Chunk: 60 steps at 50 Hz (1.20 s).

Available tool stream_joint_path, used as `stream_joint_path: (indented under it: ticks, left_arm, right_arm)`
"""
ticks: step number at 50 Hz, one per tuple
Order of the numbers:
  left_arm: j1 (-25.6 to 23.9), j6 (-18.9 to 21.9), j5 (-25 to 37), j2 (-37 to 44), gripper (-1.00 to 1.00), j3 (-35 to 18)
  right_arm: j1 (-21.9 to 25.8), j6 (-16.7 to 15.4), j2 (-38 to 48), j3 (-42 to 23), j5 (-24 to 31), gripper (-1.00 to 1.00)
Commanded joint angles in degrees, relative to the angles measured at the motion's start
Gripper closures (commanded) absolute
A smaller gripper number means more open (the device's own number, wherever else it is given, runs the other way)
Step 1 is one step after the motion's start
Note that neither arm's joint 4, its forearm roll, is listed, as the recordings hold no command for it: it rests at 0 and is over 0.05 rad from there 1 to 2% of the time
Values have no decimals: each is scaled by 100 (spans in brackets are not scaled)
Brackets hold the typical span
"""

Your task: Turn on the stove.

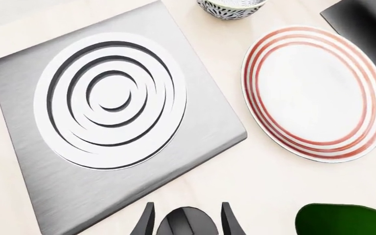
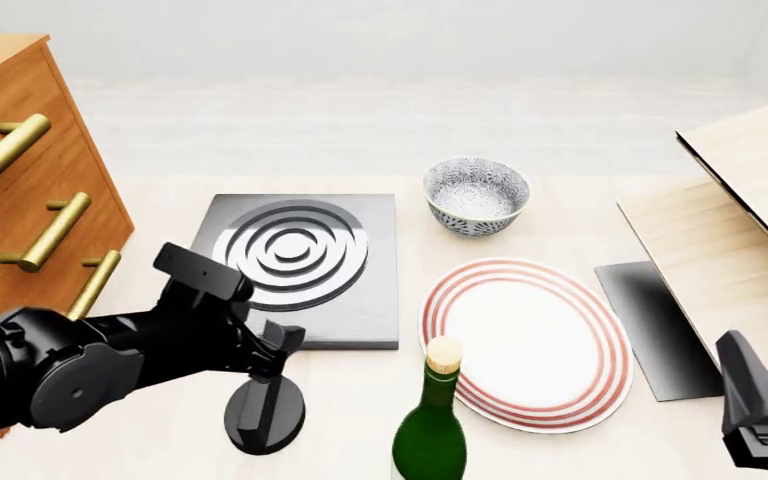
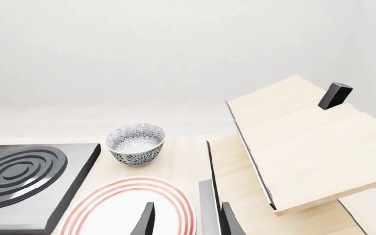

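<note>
The stove is a flat dark-grey hotplate (image 2: 373,300) with concentric silver rings, lying left of the table's middle; it also shows in the left wrist view (image 1: 18,93) and the right wrist view (image 3: 77,161). Its separate black oval knob (image 2: 264,418) sits on the table just in front of it. My left gripper (image 2: 273,362) is open and hovers above the knob, not yet down around its raised ridge (image 1: 186,224). At the front right corner my right gripper (image 2: 754,385) hangs open, holding nothing (image 3: 186,211).
A red-striped white plate (image 2: 528,342) lies right of the stove, a patterned bowl (image 2: 475,195) behind it. A green bottle (image 2: 431,430) stands close beside the knob. A wooden drawer unit (image 2: 24,200) is on the left; a dark mat (image 2: 651,325) and tilted wooden boards (image 2: 738,250) are on the right.
</note>
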Motion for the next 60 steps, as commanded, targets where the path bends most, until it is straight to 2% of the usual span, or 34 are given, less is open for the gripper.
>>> stream_joint_path:
  ticks: [1, 6, 15, 27, 51, 60]
  left_arm:
    - [77, 51, -557, 524, -100, 258]
    - [72, 28, -842, 735, -100, 381]
    - [126, 121, -1036, 936, -100, 344]
    - [275, 238, -1281, 1061, -100, 560]
    - [610, 446, -1408, 722, -100, 973]
    - [702, 498, -1248, 406, -100, 1073]
  right_arm:
    - [43, 6, -31, 1, -90, -100]
    - [81, -27, -31, 2, -87, -100]
    - [139, -83, -31, 2, -62, -100]
    - [155, -95, -30, 2, -53, -100]
    - [178, -125, -30, 2, -27, -100]
    - [189, -130, -29, 3, -9, -100]
